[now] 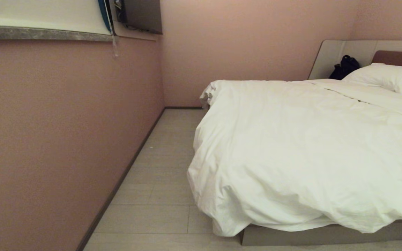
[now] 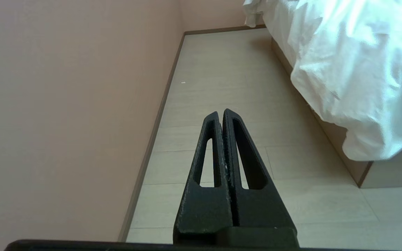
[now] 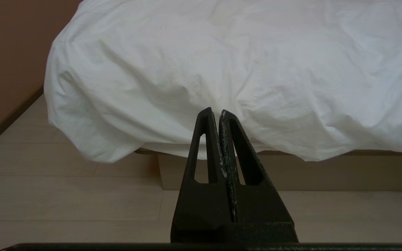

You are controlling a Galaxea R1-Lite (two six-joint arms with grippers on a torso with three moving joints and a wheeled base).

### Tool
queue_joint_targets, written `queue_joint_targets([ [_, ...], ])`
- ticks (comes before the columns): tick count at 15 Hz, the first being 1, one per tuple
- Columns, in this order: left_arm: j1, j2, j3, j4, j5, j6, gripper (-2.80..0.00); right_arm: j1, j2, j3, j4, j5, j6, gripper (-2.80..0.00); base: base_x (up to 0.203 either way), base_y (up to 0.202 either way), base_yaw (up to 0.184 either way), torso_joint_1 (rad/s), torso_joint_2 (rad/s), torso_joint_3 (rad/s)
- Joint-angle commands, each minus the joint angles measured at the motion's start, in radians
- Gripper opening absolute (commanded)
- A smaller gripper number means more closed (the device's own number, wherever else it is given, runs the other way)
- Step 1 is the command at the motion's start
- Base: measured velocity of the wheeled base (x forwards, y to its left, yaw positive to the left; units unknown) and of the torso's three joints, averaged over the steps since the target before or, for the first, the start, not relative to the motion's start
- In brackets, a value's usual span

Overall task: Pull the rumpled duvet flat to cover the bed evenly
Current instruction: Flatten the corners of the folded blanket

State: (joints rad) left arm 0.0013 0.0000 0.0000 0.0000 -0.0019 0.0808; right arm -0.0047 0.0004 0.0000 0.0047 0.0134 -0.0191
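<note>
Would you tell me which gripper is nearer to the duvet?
Right. The right gripper faces the duvet hanging over the bed's foot; the left gripper points along the floor beside it.

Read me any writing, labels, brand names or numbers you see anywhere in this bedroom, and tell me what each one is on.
No readable text in any view.
The duvet, pillow and headboard are plain, with no marks showing.
The black bag by the headboard shows no legible label.
The items on the window ledge at the upper left are too small to read.
</note>
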Motion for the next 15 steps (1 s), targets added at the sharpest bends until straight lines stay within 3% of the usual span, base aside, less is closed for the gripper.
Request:
queue_joint_targets([
  [1, 0.0, 0.0, 0.0, 0.002, 0.0, -0.003, -2.8, 0.0, 0.0, 0.0, 0.0, 0.0, 0.001, -2.8, 0.106, 0.0, 0.0, 0.005, 0.0, 0.001],
  [15, 0.0, 0.0, 0.0, 0.0, -0.003, -0.004, -2.8, 0.0, 0.0, 0.0, -0.002, 0.0, 0.001, -2.8, 0.005, 0.0, 0.0, 0.001, 0.0, 0.0],
])
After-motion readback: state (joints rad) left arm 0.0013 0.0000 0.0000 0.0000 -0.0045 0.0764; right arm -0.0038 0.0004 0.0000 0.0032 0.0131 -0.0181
